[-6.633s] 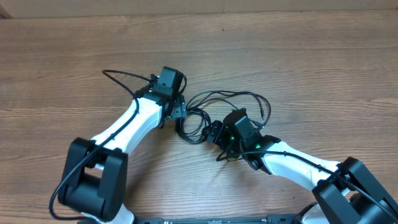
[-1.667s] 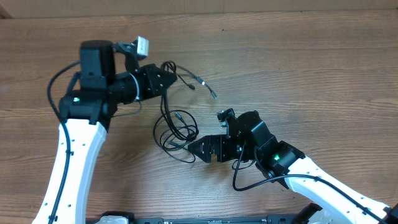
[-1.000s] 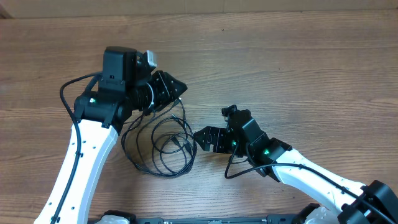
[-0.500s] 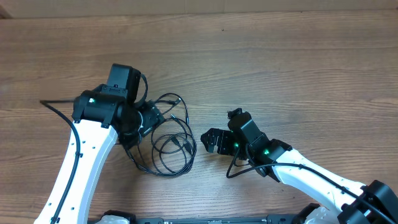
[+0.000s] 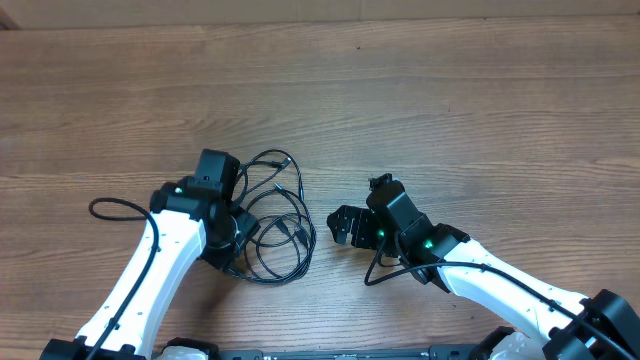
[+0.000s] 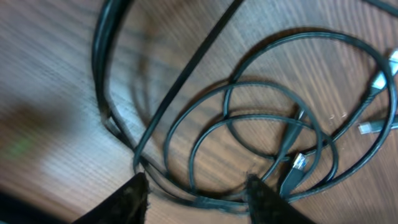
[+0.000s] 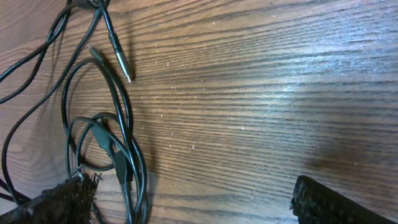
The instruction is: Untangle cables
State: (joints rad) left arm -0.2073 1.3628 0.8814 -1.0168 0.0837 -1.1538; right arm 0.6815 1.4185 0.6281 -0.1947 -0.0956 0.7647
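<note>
your left hand (image 6: 198, 190): part spread, tips astride loops of the cables (image 5: 283, 229)
your right hand (image 7: 196, 199): spread wide, empty, near them
cables: bunched on the wood surface (image 5: 480, 110) between both hands

**Bare Wood Under Even Light**

A brown wood-grain table (image 5: 480, 110) fills the overhead view, its streaked grain running side to side. A paler strip (image 5: 320, 10) borders its far edge. Close up, soft glare (image 7: 292, 87) whitens the grain.
</note>
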